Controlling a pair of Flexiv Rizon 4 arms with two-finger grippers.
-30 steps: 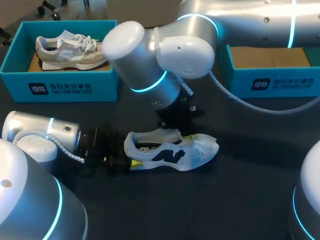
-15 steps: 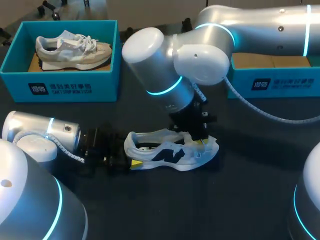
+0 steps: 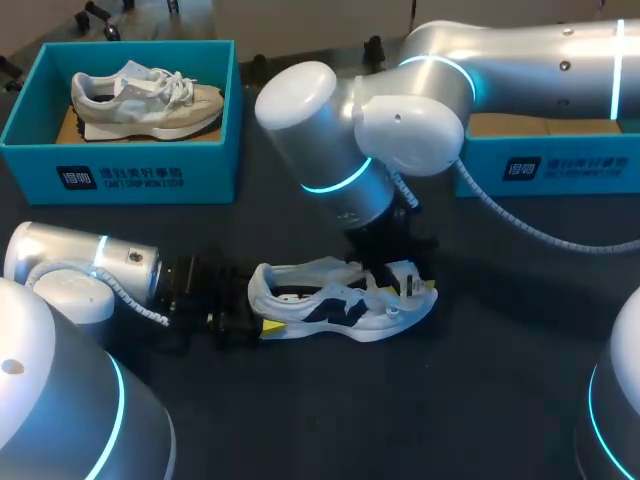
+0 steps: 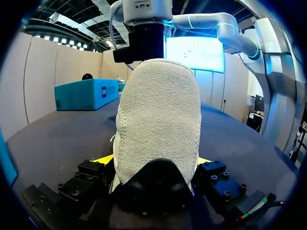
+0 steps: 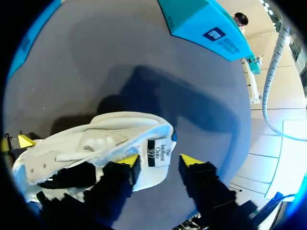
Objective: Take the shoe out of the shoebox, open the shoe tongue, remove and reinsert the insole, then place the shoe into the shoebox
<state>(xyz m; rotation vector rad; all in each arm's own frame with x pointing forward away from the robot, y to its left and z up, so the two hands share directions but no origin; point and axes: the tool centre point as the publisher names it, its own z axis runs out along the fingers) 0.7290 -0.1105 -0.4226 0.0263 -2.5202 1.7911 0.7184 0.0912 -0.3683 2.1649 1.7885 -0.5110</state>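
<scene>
Right gripper [image 5: 158, 161] shifted along white mesh sneaker with navy logo [image 3: 330, 303] toward its toe; fingers apart, labelled tongue [image 5: 154, 152] between them. Sneaker upright on dark table [image 3: 470, 400], heel clamped in left gripper [image 4: 154, 161].

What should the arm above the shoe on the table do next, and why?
Probably back the right gripper off the tongue, already pulled open, and go for the insole. The tongue stands between the open fingers, with one yellow tip against it and the other apart. The left gripper clamps the shoe at the heel, so the shoe should stay put.
</scene>
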